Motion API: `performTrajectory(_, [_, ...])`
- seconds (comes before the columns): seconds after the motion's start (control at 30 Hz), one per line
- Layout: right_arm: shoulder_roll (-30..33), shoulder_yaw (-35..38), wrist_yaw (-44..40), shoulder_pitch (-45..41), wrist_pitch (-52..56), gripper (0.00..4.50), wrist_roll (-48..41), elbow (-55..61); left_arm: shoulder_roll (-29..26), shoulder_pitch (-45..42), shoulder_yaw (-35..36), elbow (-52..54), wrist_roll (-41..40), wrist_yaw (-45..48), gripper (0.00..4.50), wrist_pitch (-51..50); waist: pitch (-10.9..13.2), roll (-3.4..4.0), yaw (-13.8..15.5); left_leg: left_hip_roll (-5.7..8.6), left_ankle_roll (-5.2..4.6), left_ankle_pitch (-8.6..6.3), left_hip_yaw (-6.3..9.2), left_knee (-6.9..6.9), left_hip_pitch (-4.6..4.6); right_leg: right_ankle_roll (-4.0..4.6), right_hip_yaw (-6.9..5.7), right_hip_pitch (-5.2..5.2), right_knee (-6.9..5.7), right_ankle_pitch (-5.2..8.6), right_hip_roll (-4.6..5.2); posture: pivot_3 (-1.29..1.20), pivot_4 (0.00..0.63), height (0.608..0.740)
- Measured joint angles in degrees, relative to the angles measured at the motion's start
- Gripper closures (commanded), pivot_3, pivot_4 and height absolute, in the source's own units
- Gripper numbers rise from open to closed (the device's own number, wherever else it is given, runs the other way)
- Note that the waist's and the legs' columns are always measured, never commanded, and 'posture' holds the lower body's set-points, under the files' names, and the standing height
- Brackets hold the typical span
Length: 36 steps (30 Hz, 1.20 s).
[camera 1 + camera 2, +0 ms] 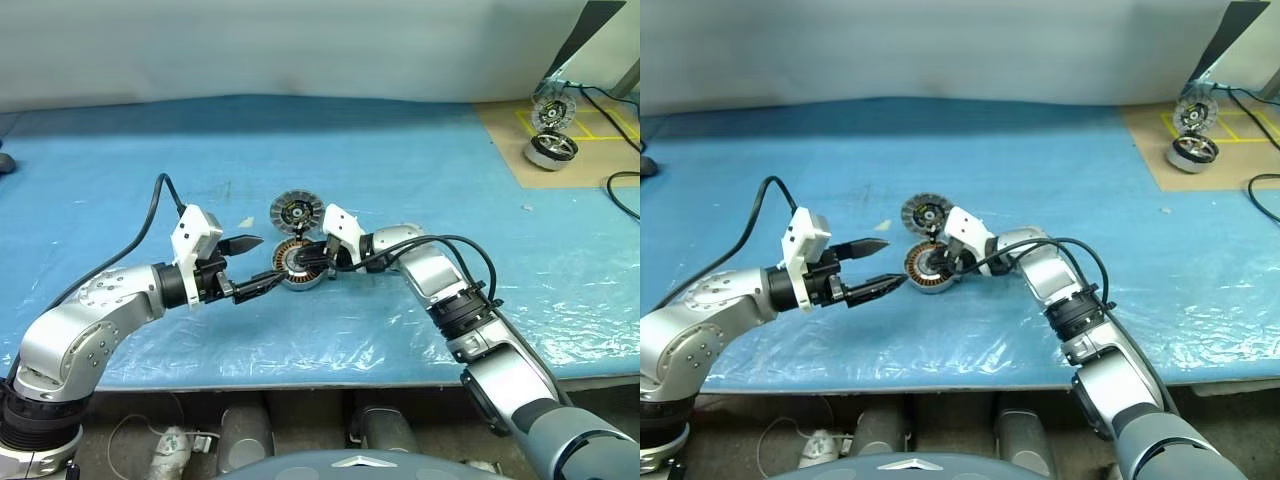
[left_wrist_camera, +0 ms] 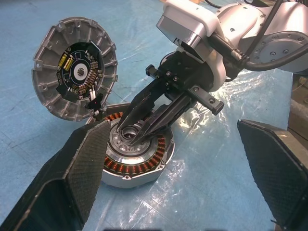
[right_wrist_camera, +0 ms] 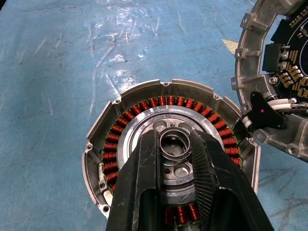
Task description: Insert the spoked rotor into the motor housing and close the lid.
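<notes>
Seating the spoked rotor (image 3: 175, 159) in the motor housing (image 3: 144, 98), right gripper (image 3: 175, 144) clamps its hub; left gripper (image 1: 248, 265) gapes beside; lid (image 2: 74, 74) still open.

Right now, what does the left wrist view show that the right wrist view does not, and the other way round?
Left wrist view alone: the right gripper seen from outside with its arm, and the left gripper's wide-apart fingers. Right wrist view alone: a top-down look at the spoked rotor's hub clamped between the right fingers. Both: the motor housing with copper windings on the blue sheet, and the lid tilted up beside it.
</notes>
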<state>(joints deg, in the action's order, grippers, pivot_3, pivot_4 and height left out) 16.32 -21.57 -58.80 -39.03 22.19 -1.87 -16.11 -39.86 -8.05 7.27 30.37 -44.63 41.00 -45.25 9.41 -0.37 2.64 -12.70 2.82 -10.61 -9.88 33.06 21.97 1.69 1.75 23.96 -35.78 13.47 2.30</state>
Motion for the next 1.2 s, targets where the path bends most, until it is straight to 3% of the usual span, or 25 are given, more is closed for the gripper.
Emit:
performTrajectory(0.67, [-0.77,-0.04,0.12,-0.02,0.05,3.94,0.16,0.01,2.35,-4.98,-2.75,1.01,-1.18,-5.14,0.0,-2.68,0.0,-0.01,-0.16,-0.01,0.0,0.0,0.01,0.02,-0.01,-0.15,0.0,-0.02,-0.01,-0.09,-0.01,0.0,0.15,0.74])
performTrajectory(0.93, [-1.22,-0.12,-0.18,-0.54,-0.39,3.94,0.26,-0.92,-2.33,-0.18,3.99,1.15,-2.69,-1.38,0.0,-2.28,0.0,-0.01,-0.11,0.0,0.0,0.0,0.01,0.01,0.01,-0.14,-0.01,-0.01,0.02,-0.08,0.0,0.0,0.15,0.74])
performTrajectory(1.2, [-1.74,-0.97,-0.87,-0.52,-0.58,3.94,0.43,-0.92,-2.13,-3.72,2.66,1.21,-3.53,-1.85,0.0,-2.86,-0.01,-0.01,0.1,0.0,0.0,0.0,0.01,0.06,-0.06,0.03,0.01,-0.07,-0.01,0.02,0.01,0.0,0.15,0.74])
